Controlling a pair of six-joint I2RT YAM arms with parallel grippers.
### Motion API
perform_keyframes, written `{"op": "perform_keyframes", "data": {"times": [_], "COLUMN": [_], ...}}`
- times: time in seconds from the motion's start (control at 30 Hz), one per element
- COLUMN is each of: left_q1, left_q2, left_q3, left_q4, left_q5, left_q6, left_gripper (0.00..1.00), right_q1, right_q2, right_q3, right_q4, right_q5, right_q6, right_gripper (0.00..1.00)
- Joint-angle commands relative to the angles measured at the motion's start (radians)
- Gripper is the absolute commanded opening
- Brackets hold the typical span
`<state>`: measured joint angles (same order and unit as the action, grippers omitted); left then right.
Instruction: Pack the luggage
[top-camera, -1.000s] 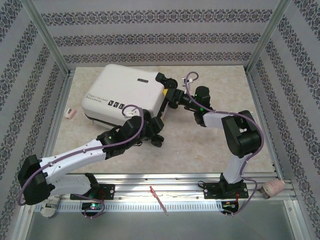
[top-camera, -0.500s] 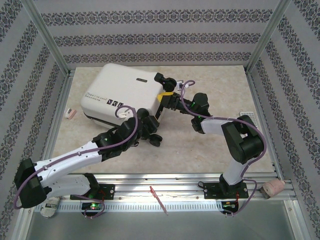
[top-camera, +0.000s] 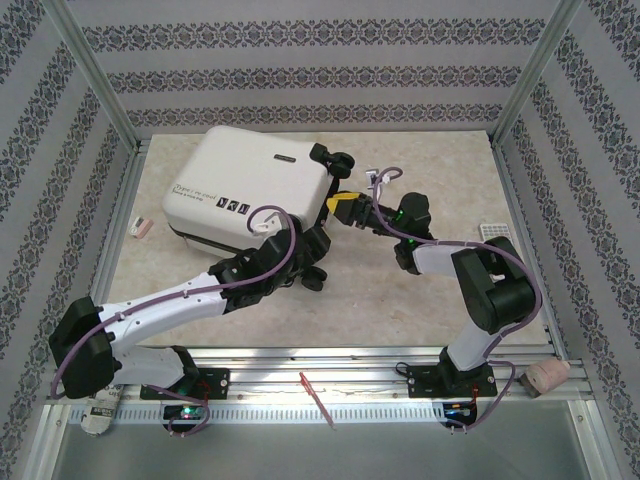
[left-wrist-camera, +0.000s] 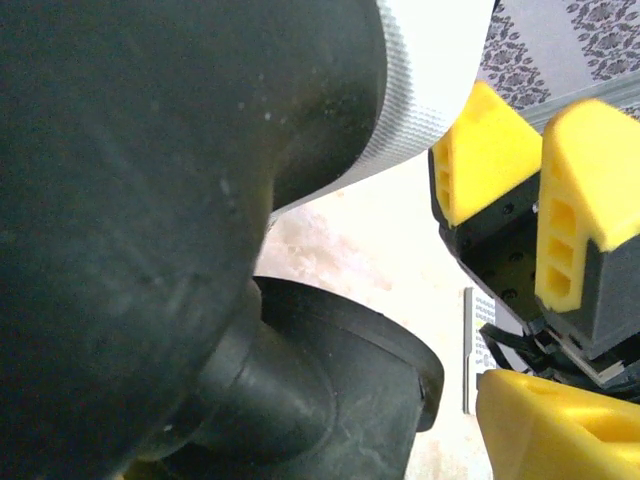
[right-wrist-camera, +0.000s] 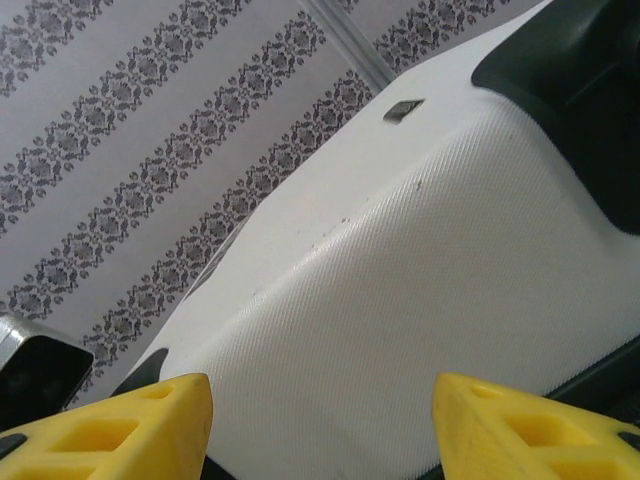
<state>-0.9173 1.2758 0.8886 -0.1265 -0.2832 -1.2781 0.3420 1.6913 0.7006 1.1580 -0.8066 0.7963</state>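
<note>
The luggage (top-camera: 250, 185) lies shut on the table, white shell up, black wheels at its right end. My left gripper (top-camera: 306, 258) is at the near-right wheel (top-camera: 314, 280), open. In the left wrist view that black wheel (left-wrist-camera: 300, 390) sits between the jaws, with bare table showing between it and my yellow fingertip (left-wrist-camera: 560, 430). My right gripper (top-camera: 345, 208) is at the luggage's right side between the wheels, open. Its fingertips (right-wrist-camera: 120, 425) stand wide apart against the textured white shell (right-wrist-camera: 400, 270). The left wrist view also shows the right gripper (left-wrist-camera: 530, 170).
A small pink and white item (top-camera: 142, 228) lies by the left wall. A white gridded piece (top-camera: 495, 231) rests near the right wall. On the front rail are a red stick (top-camera: 318, 398) and a pale roll (top-camera: 545, 376). Patterned walls close in three sides.
The right gripper moved a little along the luggage's right side and its jaws spread slightly. The left arm slid a bit further in at the near wheel.
</note>
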Motion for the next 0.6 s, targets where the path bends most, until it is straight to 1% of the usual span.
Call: {"op": "perform_keyframes", "data": {"times": [0.0,0.13,0.2,0.4,0.47,0.57], "left_q1": [0.001,0.013,0.023,0.044,0.053,0.067], "left_q2": [-0.004,-0.011,-0.005,0.028,0.028,0.026], "left_q3": [0.007,0.002,0.001,-0.005,-0.018,-0.034], "left_q4": [-0.02,-0.06,-0.087,-0.17,-0.168,-0.151], "left_q5": [-0.11,-0.17,-0.175,-0.18,-0.178,-0.163], "left_q6": [-0.029,-0.011,-0.011,-0.049,-0.057,-0.047], "left_gripper": [0.85,0.86,0.84,0.82,0.8,0.73], "right_q1": [-0.003,-0.002,-0.004,-0.01,-0.005,0.005], "right_q2": [-0.019,-0.007,-0.005,0.014,0.026,0.064], "right_q3": [-0.025,-0.024,-0.029,-0.08,-0.085,-0.085], "right_q4": [0.064,0.073,0.066,0.036,0.023,0.019], "right_q5": [-0.059,-0.08,-0.087,-0.057,-0.053,-0.046], "right_q6": [-0.032,-0.038,-0.051,-0.135,-0.176,-0.21], "right_gripper": [0.59,0.57,0.57,0.52,0.52,0.52]}}
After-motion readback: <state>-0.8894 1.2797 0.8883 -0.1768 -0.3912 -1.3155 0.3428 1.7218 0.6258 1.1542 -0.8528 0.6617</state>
